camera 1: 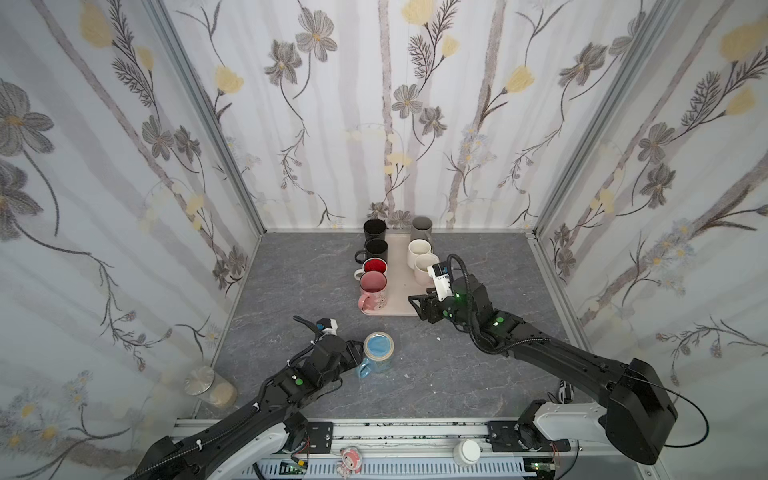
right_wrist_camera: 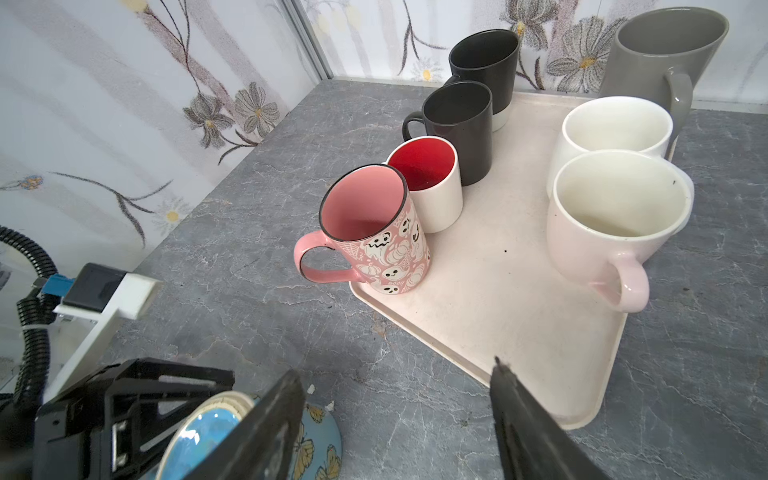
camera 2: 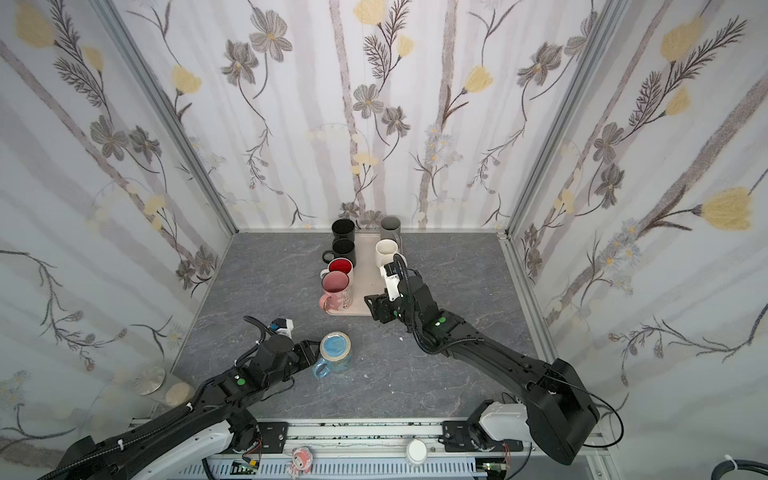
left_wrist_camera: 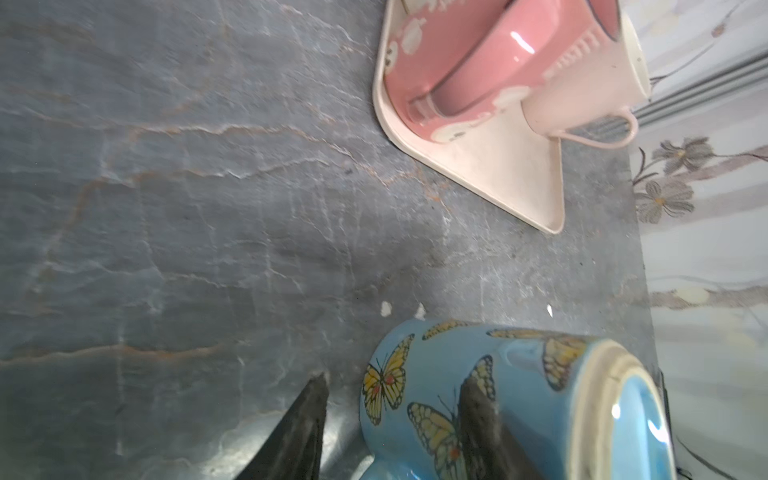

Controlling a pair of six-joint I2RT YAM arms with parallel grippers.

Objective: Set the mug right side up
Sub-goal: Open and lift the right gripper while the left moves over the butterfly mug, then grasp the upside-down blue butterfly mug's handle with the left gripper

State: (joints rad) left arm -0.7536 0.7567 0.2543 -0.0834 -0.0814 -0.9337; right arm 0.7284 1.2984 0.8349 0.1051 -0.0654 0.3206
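The mug [camera 1: 378,351] [camera 2: 336,353] is light blue with yellow butterflies and stands upside down on the grey table, its glazed base up and its handle toward the front left. My left gripper [camera 1: 356,350] [camera 2: 308,352] is right against its left side. In the left wrist view that gripper [left_wrist_camera: 395,380] is open: one finger [left_wrist_camera: 478,415] lies across the mug's [left_wrist_camera: 532,374] wall, the other [left_wrist_camera: 307,415] is off it over the table. My right gripper [camera 1: 417,305] [right_wrist_camera: 397,370] hangs open and empty over the tray's near corner, behind the mug [right_wrist_camera: 199,440].
A cream tray [camera 1: 401,286] [right_wrist_camera: 519,311] at the back middle holds several upright mugs, the pink ghost mug [camera 1: 372,291] [right_wrist_camera: 374,237] nearest. A glass jar [camera 1: 208,384] stands inside the left wall. Floral walls close three sides.
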